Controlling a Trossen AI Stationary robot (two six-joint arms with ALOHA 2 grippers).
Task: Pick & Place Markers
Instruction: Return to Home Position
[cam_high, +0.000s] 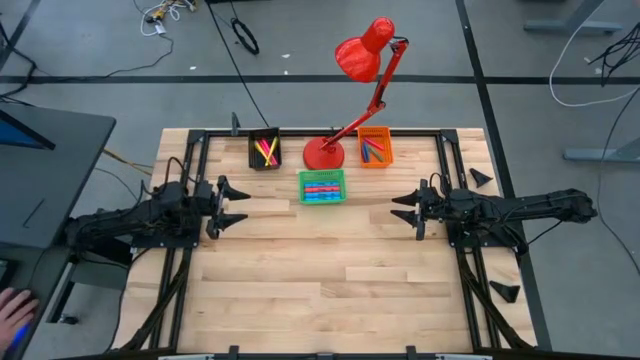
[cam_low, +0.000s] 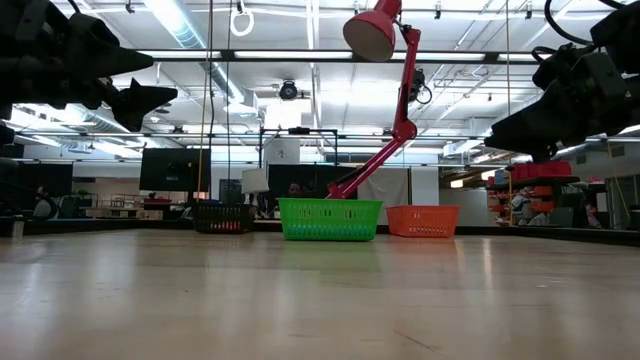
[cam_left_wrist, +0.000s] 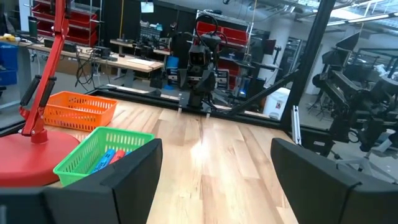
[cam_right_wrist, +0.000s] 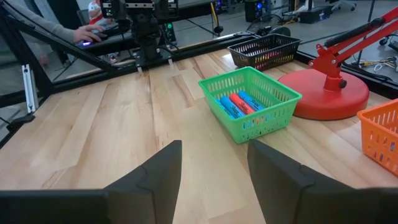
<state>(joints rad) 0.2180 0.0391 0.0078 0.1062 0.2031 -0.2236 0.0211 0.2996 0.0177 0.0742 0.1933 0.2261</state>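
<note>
The markers lie in three small bins at the table's far side. Pink and yellow ones sit in the black bin (cam_high: 265, 151). Blue and red ones fill the green bin (cam_high: 322, 187), and blue, green and pink ones the orange bin (cam_high: 375, 150). My left gripper (cam_high: 238, 204) hovers open at the table's left, level, above the wood. At the table's right my right gripper (cam_high: 404, 207) hovers open, tipped slightly down. Both are empty and face each other across the table. In the right wrist view the green bin's markers (cam_right_wrist: 241, 102) show plainly.
A red desk lamp stands on its round base (cam_high: 323, 153) between the black and orange bins, its arm and shade (cam_high: 362, 52) reaching over the far edge. Bare wood (cam_high: 330, 270) spans the middle and near side. A person's hand (cam_high: 12, 312) rests off the table at the left.
</note>
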